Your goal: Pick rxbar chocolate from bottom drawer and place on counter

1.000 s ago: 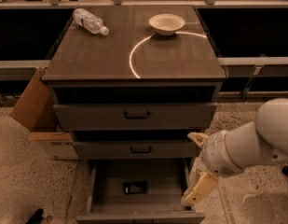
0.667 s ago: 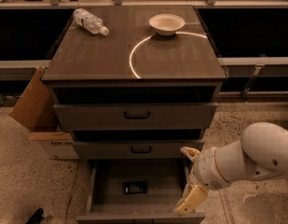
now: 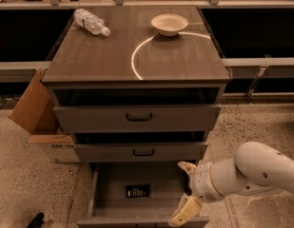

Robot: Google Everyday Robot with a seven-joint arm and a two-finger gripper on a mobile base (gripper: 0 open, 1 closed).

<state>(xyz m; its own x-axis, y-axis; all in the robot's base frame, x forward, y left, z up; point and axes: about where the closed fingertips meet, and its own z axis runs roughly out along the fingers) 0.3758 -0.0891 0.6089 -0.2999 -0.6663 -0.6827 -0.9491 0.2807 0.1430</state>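
Camera view: you are looking down at the front of a three-drawer cabinet [image 3: 89, 121], with the white arm [image 3: 253, 172] reaching in from the lower right.
Gripper: the gripper [image 3: 185, 190] sits at the right end of the bottom drawer [image 3: 113, 177], near its right front corner. Its two tan fingers [image 3: 186, 211] are spread wide, one above the other, and you can see nothing held between them.
Rxbar: the rxbar [image 3: 137, 191] lies flat on the grey drawer floor, about midway across, with its white lettering facing up. It is to the left of the gripper and clearly apart from it.
Bottom drawer: it is pulled out toward you, farther than the two above it.
Upper drawers: the top drawer [image 3: 184, 118] and the middle drawer [image 3: 103, 152] each show a dark gap above the front panel, and each has a black handle [image 3: 139, 117] at its centre.
Counter: the counter [image 3: 103, 56] carries a bright curved arc of light [image 3: 135, 61].
Bottle: a clear bottle [image 3: 91, 22] lies on its side at the back left of the counter.
Bowl: a shallow white bowl [image 3: 169, 24] stands upright at the back, right of centre — just behind the arc.
Box: an open cardboard box [image 3: 34, 110] stands against the cabinet's left side, on the speckled floor [image 3: 23, 175].
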